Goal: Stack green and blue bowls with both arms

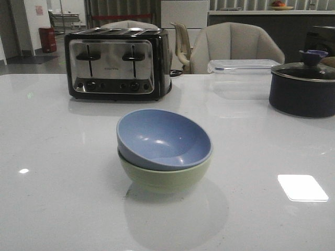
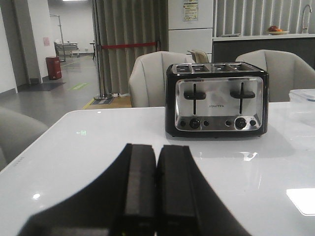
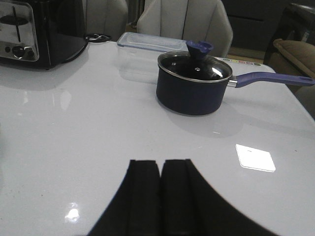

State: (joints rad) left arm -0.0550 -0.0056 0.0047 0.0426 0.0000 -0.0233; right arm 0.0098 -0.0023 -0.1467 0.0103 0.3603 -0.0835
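Note:
The dusty blue bowl [image 1: 162,138] sits tilted inside the pale sage green bowl [image 1: 162,175] at the middle of the white table in the front view. Neither arm shows in the front view. My left gripper [image 2: 156,150] is shut and empty, held over the table and facing the toaster. My right gripper [image 3: 161,164] is shut and empty, held over the table and facing the pot. Neither bowl shows in either wrist view.
A black and chrome toaster [image 1: 118,64] stands at the back left; it also shows in the left wrist view [image 2: 216,100]. A dark lidded pot [image 1: 302,86] with a blue handle [image 3: 268,78] and a clear plastic box [image 1: 243,66] stand at the back right. Chairs stand behind the table.

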